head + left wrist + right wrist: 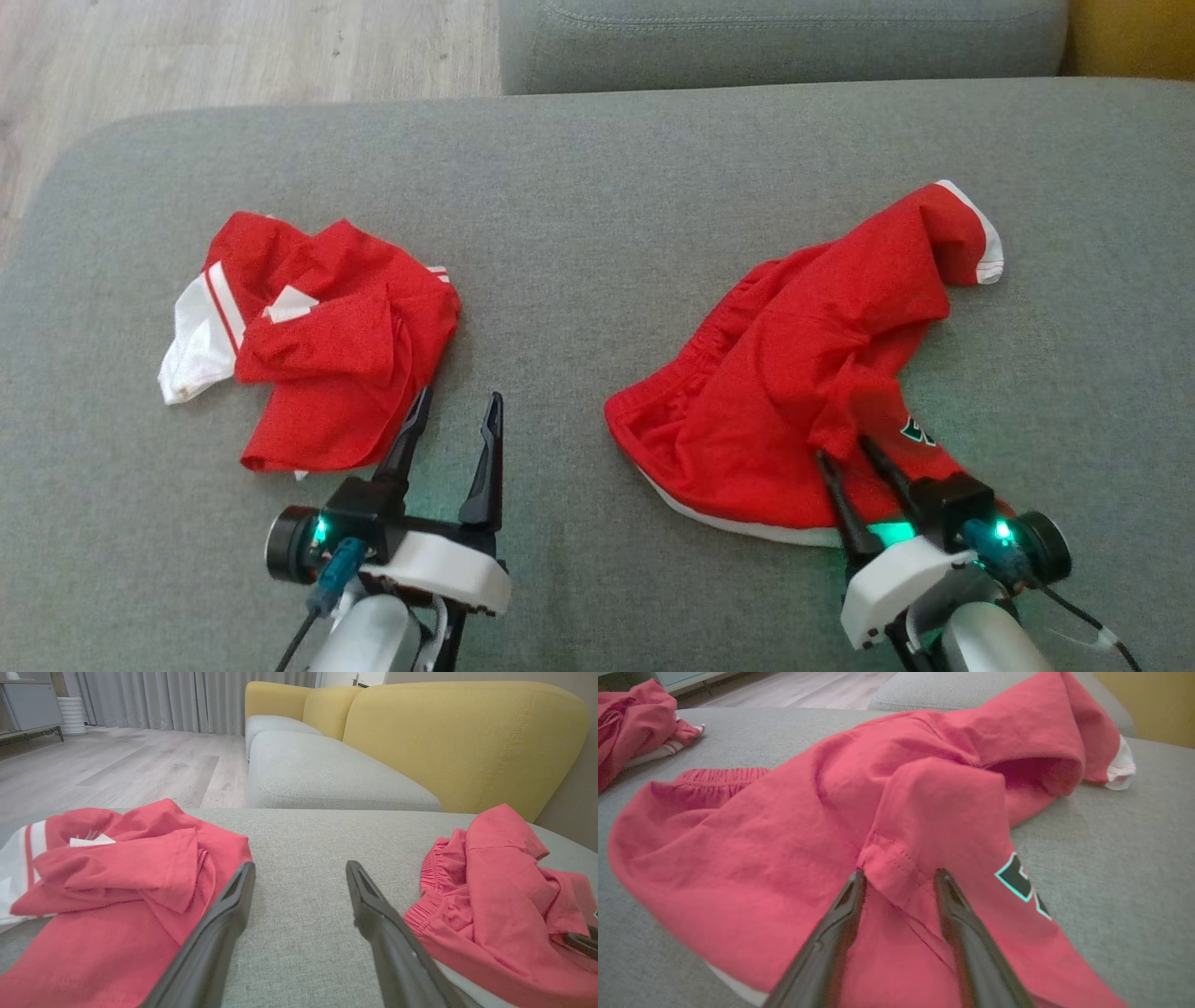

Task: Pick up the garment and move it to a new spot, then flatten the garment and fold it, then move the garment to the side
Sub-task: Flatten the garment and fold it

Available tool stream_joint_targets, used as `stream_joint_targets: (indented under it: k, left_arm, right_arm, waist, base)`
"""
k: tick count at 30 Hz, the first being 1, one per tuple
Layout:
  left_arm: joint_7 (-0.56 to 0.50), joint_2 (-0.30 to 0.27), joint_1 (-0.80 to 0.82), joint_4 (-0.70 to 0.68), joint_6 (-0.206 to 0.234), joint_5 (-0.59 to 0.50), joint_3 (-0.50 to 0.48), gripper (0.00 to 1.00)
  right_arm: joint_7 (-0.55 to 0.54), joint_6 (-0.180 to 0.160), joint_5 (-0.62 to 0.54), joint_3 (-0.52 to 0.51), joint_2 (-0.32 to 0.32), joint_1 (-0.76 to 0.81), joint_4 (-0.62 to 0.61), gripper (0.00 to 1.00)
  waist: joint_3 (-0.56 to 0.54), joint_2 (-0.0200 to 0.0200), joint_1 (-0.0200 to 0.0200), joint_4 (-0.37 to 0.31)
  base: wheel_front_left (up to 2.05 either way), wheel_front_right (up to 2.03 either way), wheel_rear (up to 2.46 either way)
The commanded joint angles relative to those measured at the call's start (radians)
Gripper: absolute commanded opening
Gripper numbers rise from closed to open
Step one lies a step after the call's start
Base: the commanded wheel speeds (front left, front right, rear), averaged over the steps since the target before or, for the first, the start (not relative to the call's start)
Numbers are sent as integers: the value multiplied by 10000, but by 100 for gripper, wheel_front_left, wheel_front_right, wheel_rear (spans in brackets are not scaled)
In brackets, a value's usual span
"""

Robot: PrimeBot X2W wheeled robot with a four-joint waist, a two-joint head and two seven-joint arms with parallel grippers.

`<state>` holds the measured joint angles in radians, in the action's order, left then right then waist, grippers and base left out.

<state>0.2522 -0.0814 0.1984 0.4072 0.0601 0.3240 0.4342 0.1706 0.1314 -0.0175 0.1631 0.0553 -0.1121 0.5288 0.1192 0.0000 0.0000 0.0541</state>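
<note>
The red shorts [794,355] lie crumpled on the grey cushion [579,187], directly ahead of the right gripper [843,450], whose jaws are set apart astride a raised fold at the shorts' near edge (not yet pinched, seemingly). The left gripper [459,395] is held wide open, well left of the shorts.

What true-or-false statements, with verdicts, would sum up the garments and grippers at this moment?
1. The left garment and the right garment lie apart on the grey cushion. True.
2. The left gripper is shut on the left garment. False: its jaws stand open beside that garment, with nothing between them.
3. The right gripper has its fingers on either side of a raised fold of the right garment. True.
4. The right garment is folded flat. False: it lies crumpled, with one end trailing away from the robot.
</note>
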Motion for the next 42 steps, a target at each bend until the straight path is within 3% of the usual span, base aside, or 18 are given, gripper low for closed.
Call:
stream_joint_targets:
  k: [1,2,12,18,22,30,39,40,41,42]
  left_arm:
    - [95,24,410,-264,-40,-97,-359,100]
    - [95,27,414,-264,-40,-104,-360,100]
    - [95,16,339,-172,-53,-122,-482,100]
    - [95,53,235,-202,-42,-127,-486,100]
    - [95,87,259,-224,-37,-143,-445,100]
    - [95,106,423,-241,-84,-202,-385,100]
    - [95,121,599,-184,-136,-234,-359,100]
    - [95,122,611,-178,-142,-234,-368,100]
    - [95,123,620,-173,-148,-237,-375,100]
    - [95,124,626,-171,-149,-242,-379,100]
  right_arm:
    - [8,-7,93,196,-49,-339,-226,19]
    - [12,-7,146,195,-50,-360,-209,0]
    - [209,-7,508,-169,-50,-211,-676,0]
    - [-148,-7,2603,-740,-50,122,-1698,0]
    - [-617,-7,3126,-1666,-50,-121,-1974,0]
    - [-1570,-7,2579,-3172,122,-1234,-1574,0]
    - [-1843,-7,2159,-3875,790,-2450,-178,0]
    - [-1805,-7,2100,-4058,850,-2608,28,15]
    - [-1782,-7,1971,-4239,924,-2749,249,100]
    - [-1786,-7,1820,-4401,987,-2882,477,100]
  waist:
    - [10,0,0,4]
    - [22,0,0,9]
    - [-199,0,0,-140]
    - [-343,0,0,-374]
    - [-295,0,0,-408]
    - [51,0,0,-179]
    - [338,0,0,129]
    - [353,0,0,143]
    - [365,0,0,154]
    - [372,0,0,161]
  base:
    - [0,0,0]
    - [0,0,0]
    - [0,0,0]
    - [0,0,0]
    - [0,0,0]
    - [0,0,0]
    - [0,0,0]
    - [0,0,0]
    - [0,0,0]
    - [0,0,0]
